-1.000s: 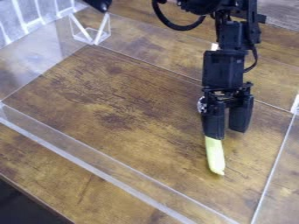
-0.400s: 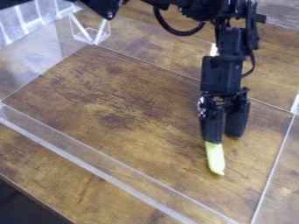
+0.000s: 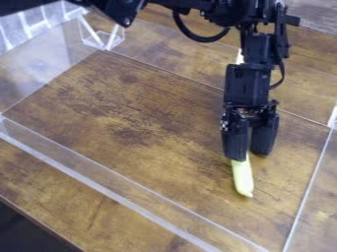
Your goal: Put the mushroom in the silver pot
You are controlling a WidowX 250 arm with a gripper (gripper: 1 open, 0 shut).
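We are looking down at a brown wooden desk (image 3: 125, 123), with our black arm (image 3: 253, 59) reaching in from the top of the frame and hanging over its right side. Our fingers (image 3: 249, 144) point downward at the right of the frame, spread apart. Just below them, in the lower right, lies a pale yellow-green, elongated object (image 3: 242, 178); its upper end runs up to the fingers and is partly hidden by them, so we cannot tell whether they touch it.

As for the mushroom and the silver pot, we cannot make out either one in this view. Clear panels (image 3: 116, 189) edge the desk, one running diagonally from the left side toward the bottom. In the upper left we see a small white triangular frame (image 3: 101, 34), and beside it, in the corner, a white slatted piece (image 3: 35, 20). A dark area fills the lower left corner.
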